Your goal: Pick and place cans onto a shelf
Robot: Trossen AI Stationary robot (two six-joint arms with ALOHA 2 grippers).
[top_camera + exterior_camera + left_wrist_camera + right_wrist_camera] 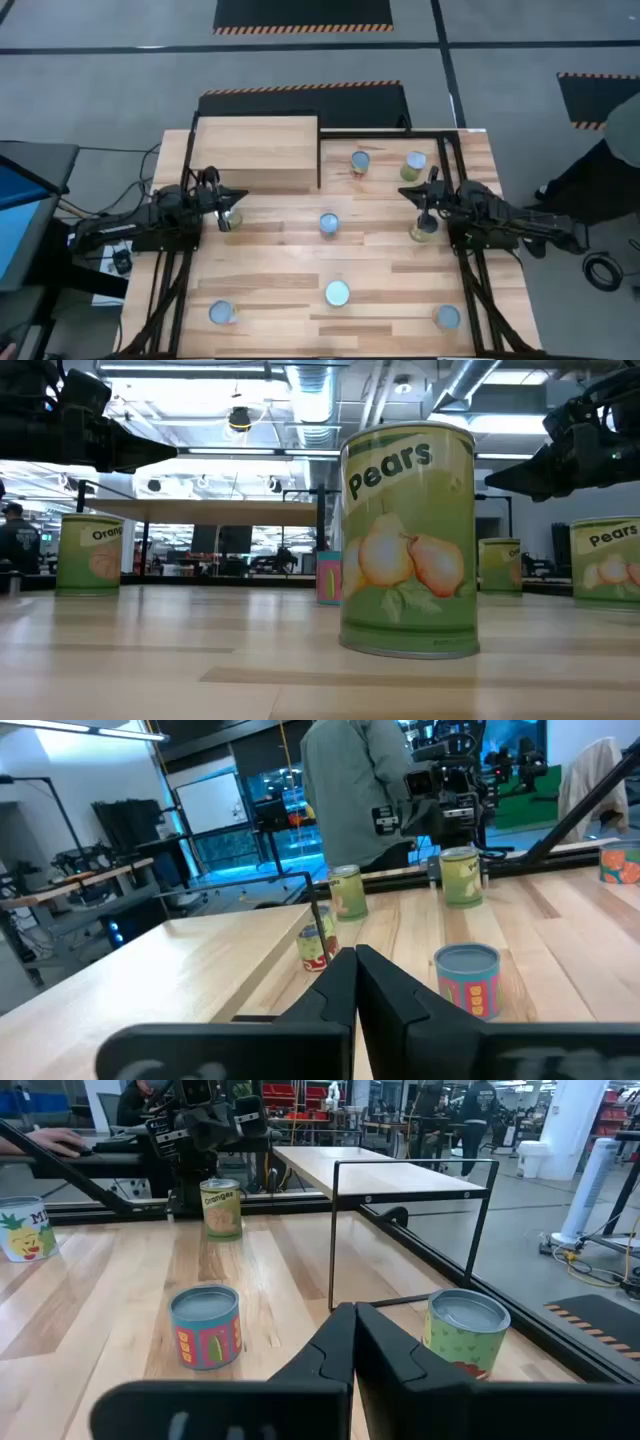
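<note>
Several cans stand upright on the planked table. An Oranges can (pixel 229 217) stands just near-side of my left gripper (pixel 242 196), which hovers shut and empty in front of the plywood shelf (pixel 255 150). A green can (pixel 424 228) stands just near-side of my right gripper (pixel 403 193), also shut and empty. Between them stands a blue-and-pink can (pixel 329 224), which also shows in the left wrist view (pixel 468 980) and the right wrist view (pixel 205 1326). Two cans (pixel 360 162) (pixel 414 165) stand at the far side. A Pears can (pixel 408 540) and two others (pixel 222 313) (pixel 447 317) stand near the front edge.
A black metal frame (pixel 440 135) rims the table's far right part beside the shelf; its upright rod (pixel 333 1240) stands near the far cans. A person (pixel 610 170) stands beyond the table's right edge. Cables (pixel 110 262) lie off the left edge.
</note>
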